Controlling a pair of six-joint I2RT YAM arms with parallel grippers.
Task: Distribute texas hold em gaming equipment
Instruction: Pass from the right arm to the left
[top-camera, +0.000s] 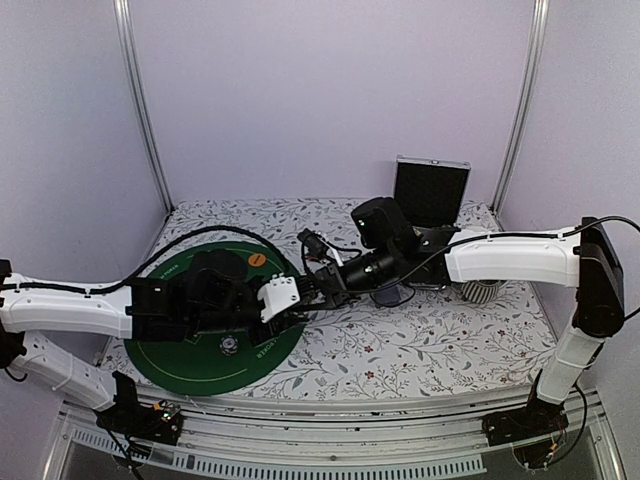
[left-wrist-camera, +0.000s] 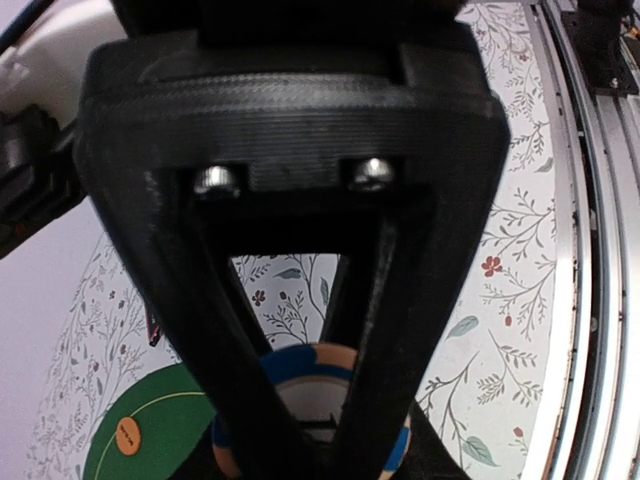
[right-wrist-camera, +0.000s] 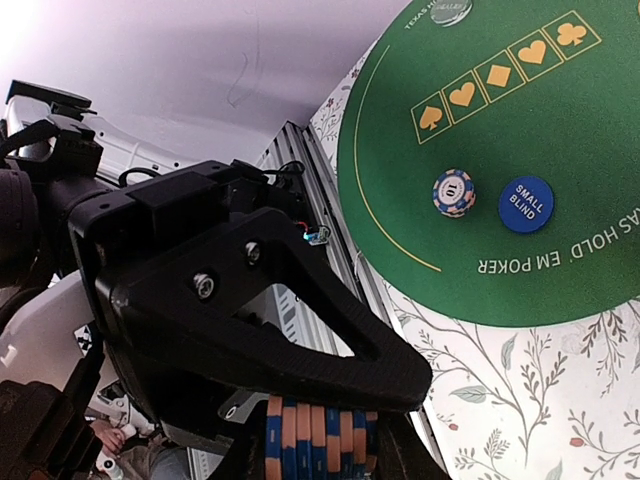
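My right gripper (top-camera: 312, 296) is shut on a stack of blue-and-peach edge-striped poker chips (right-wrist-camera: 330, 440), held edge-on between its jaws (right-wrist-camera: 320, 455). My left gripper (top-camera: 290, 318) meets it at the right rim of the green round poker mat (top-camera: 170, 355). In the left wrist view its fingers (left-wrist-camera: 385, 380) are shut on the same stack (left-wrist-camera: 300, 395). On the mat lie a single chip (right-wrist-camera: 453, 192), also in the top view (top-camera: 229, 344), a blue "small blind" disc (right-wrist-camera: 526, 204) and an orange disc (top-camera: 257, 259). No cards or triangular marker show.
The silver-and-black case (top-camera: 432, 190) stands open at the back right. A ribbed cup (top-camera: 480, 291) sits under the right forearm. A pale disc (right-wrist-camera: 450, 10) is cut off at the mat's far side. The aluminium rail (top-camera: 330, 440) runs along the table's front edge.
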